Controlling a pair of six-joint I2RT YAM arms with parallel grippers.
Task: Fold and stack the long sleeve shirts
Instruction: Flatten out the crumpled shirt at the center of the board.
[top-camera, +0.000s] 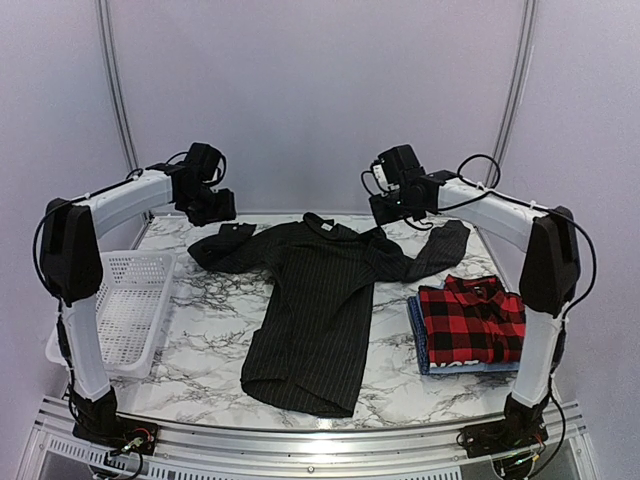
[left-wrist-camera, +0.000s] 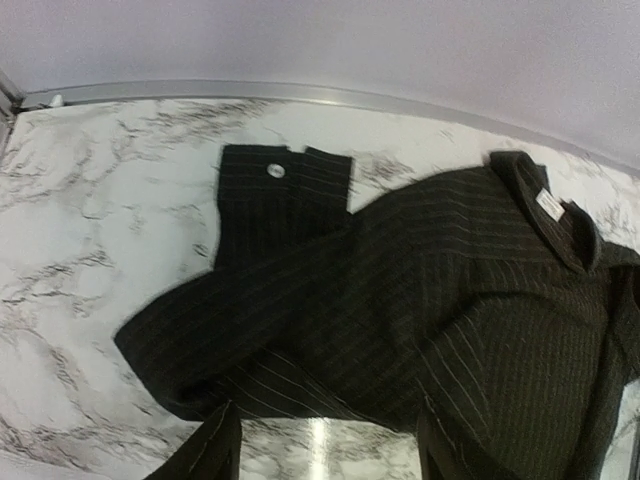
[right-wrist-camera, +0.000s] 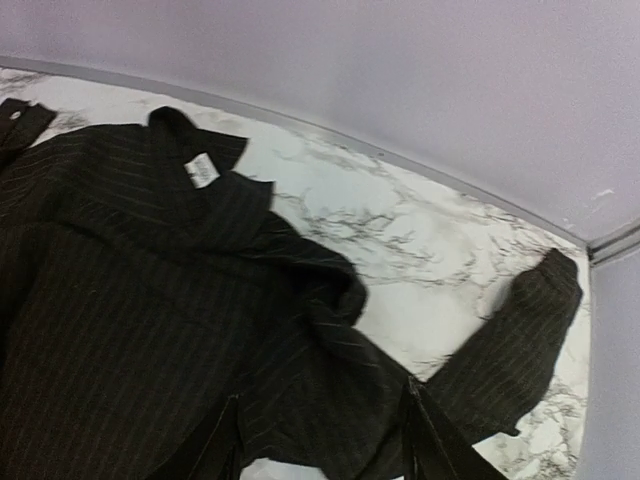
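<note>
While black pinstriped shirt (top-camera: 310, 310) lies lengthwise, collar far, hem near | left gripper (left-wrist-camera: 325, 420) part open, empty | right gripper (right-wrist-camera: 320, 395) part open, empty

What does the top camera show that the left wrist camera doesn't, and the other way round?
Only the top view: the basket and the plaid shirt lying on the blue shirt. Clearer in the left wrist view: the cuff button and the collar label. Both: the black shirt spread on the table.
</note>
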